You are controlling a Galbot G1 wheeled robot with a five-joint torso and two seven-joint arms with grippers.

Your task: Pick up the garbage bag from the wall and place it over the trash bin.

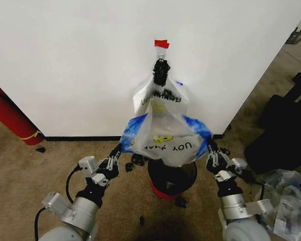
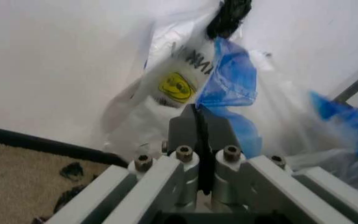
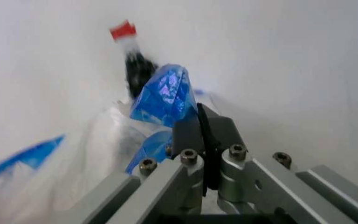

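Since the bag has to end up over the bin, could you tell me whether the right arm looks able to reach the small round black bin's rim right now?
Probably not directly: the right gripper is shut on the translucent white printed plastic bag, which hangs across the black bin.

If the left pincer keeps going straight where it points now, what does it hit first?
The left pincer, shut on the garbage bag, points toward the wall. Beyond its tips lies more of the bag's plastic, then the wall behind, though depth is hard to judge.
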